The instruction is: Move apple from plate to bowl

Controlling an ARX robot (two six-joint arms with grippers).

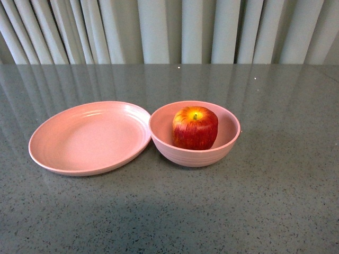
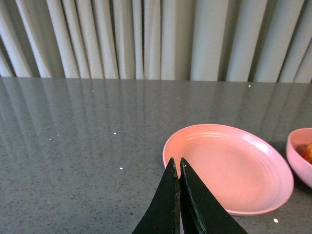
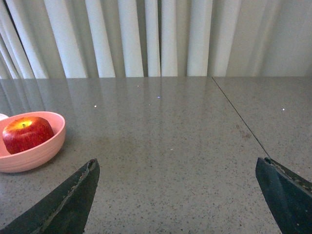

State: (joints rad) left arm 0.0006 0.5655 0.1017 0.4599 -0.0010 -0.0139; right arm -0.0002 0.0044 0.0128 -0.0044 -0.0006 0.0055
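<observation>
Squat red streaked apple [image 1: 194, 128] already upright inside deep matte pink bowl [image 1: 228, 145], touching empty shallow pink plate [image 1: 58, 153]; off to the side of wide-apart right gripper [image 3: 178, 192], left gripper [image 2: 177, 168] pressed together, neither touching it.

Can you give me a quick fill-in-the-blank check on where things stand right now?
1. The apple sits inside the ____.
2. The plate holds ____.
3. The left gripper is ____, holding nothing.
4. The right gripper is ____, away from the bowl.

Missing words: bowl; nothing; shut; open
</observation>
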